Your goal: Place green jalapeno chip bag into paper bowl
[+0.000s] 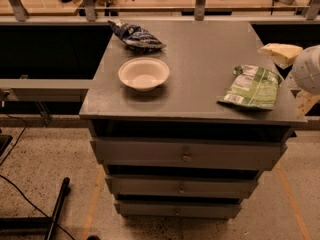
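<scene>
I have the pincer [289, 59] hanging at the right edge of the grey cabinet top [200, 49]; it is wide open. The green jalapeno chip bag [251, 86] lies flat just beside and below it, not held. The paper bowl [144, 74] sits well apart from the pincer, beyond the bag, near a dark blue snack bag [136, 35].

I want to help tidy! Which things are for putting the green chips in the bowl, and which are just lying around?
For the job: green jalapeno chip bag; paper bowl; pincer, by the right edge of the table.
Just lying about: dark blue snack bag, behind the bowl.
</scene>
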Robot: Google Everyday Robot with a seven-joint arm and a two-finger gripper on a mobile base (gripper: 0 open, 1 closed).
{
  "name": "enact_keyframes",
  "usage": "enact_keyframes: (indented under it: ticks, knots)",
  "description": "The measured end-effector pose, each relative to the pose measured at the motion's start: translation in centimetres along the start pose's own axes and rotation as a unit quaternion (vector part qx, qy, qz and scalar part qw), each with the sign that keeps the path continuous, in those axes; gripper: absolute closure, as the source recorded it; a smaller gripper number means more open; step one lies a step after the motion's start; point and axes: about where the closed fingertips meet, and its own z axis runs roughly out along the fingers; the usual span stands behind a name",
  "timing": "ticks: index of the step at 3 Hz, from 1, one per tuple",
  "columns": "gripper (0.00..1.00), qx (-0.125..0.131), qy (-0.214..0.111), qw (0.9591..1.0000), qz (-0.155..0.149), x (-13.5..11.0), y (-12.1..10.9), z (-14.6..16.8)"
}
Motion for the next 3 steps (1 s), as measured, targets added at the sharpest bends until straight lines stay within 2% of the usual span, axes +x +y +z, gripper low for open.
enact_keyframes:
  ticks: [1,2,3]
  knots:
    - [0.0,0.005,-0.032,0.9994,-0.01,-0.43,-0.07,1.08]
    - [0.17,0.008,-0.05,0.9986,-0.013,-0.67,0.17,1.55]
    - [0.41,0.008,-0.051,0.9986,-0.014,-0.82,0.12,1.68]
